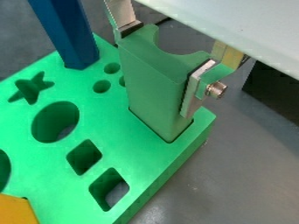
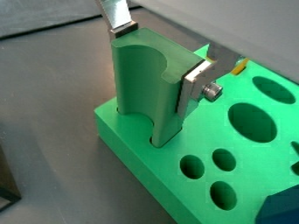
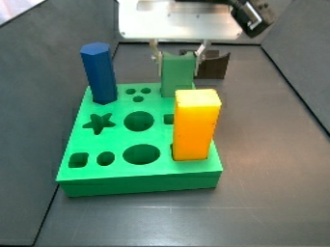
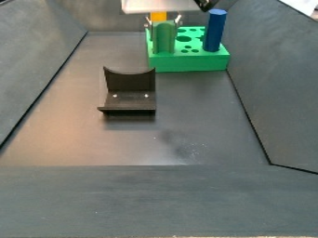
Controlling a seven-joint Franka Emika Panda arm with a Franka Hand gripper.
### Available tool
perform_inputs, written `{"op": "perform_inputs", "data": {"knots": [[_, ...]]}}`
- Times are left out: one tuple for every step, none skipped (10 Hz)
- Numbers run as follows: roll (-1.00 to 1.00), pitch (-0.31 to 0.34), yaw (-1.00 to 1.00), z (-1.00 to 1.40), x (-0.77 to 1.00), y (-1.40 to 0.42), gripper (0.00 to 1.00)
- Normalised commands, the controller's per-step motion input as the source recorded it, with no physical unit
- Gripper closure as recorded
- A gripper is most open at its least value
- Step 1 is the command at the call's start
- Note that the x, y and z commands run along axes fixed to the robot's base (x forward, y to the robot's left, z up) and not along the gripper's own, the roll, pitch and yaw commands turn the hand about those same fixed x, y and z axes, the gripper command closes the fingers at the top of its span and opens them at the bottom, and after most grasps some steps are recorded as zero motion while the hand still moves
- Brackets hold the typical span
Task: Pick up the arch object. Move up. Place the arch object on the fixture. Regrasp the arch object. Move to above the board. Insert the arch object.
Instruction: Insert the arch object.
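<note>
The arch object (image 1: 155,87) is a muted-green block with its curved notch facing sideways. It stands upright with its lower end inside a hole at the edge of the bright green board (image 1: 70,188). It also shows in a wrist view (image 2: 149,92) and in both side views (image 3: 175,73) (image 4: 162,38). My gripper (image 1: 160,63) is shut on the arch object, one silver finger on each side near its top. The gripper also shows in a wrist view (image 2: 156,59). The dark fixture (image 4: 126,91) stands empty on the floor, apart from the board (image 4: 192,61).
A blue hexagonal prism (image 3: 96,73) stands in the board (image 3: 142,166) at its far left corner. An orange-yellow block (image 3: 196,123) stands at the near right. Star, round and square holes (image 1: 55,121) are open. Dark sloped walls (image 4: 50,74) ring the floor.
</note>
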Motion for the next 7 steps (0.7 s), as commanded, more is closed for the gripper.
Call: {"op": "perform_inputs", "data": {"knots": [[0.00, -0.059, 0.06, -0.49, 0.00, 0.00, 1.00], [0.00, -0.091, 0.01, -0.53, 0.00, 0.00, 1.00], [0.08, -0.099, 0.00, -0.55, 0.00, -0.06, 1.00], [0.05, -0.147, 0.00, -0.45, 0.00, -0.01, 1.00], [0.00, -0.074, 0.00, -0.09, -0.03, 0.00, 1.00], [0.02, 0.006, 0.00, 0.00, -0.02, 0.00, 1.00], [0.00, 0.000, 0.00, 0.00, 0.00, 0.00, 1.00]]}}
